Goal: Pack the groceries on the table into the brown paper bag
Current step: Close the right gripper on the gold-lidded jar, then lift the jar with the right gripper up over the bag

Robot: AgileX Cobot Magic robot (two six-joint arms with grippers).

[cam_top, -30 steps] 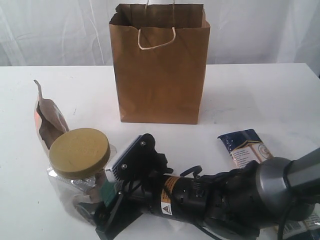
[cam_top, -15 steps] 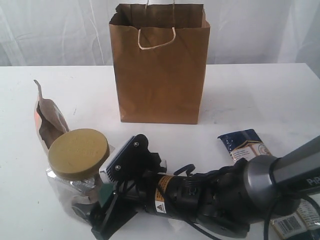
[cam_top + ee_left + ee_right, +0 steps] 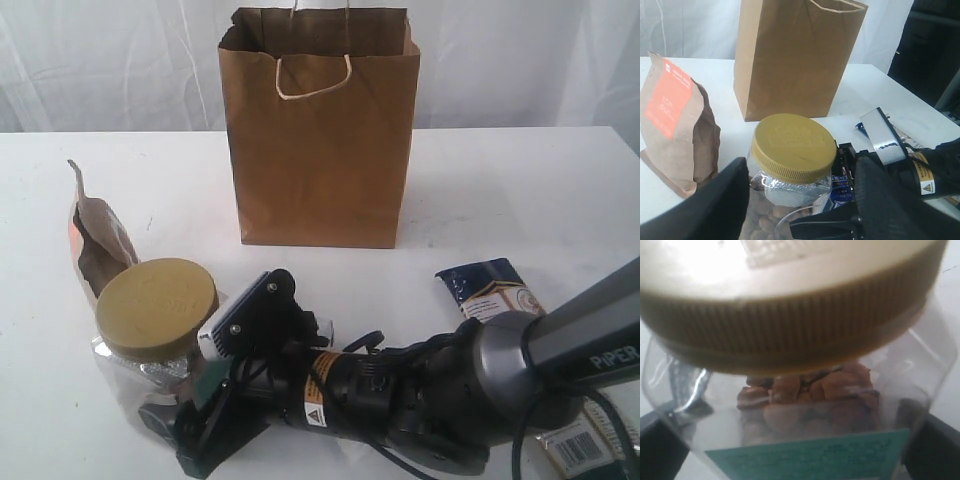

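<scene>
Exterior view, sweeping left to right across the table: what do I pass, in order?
brown pouch → gold-lidded jar → brown paper bag → blue-and-white pack

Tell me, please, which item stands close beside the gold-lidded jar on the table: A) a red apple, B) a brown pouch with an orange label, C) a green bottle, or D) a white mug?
B: in the left wrist view the brown pouch, with its orange label, stands close beside the jar, and no bottle, apple or mug is in sight.
</scene>
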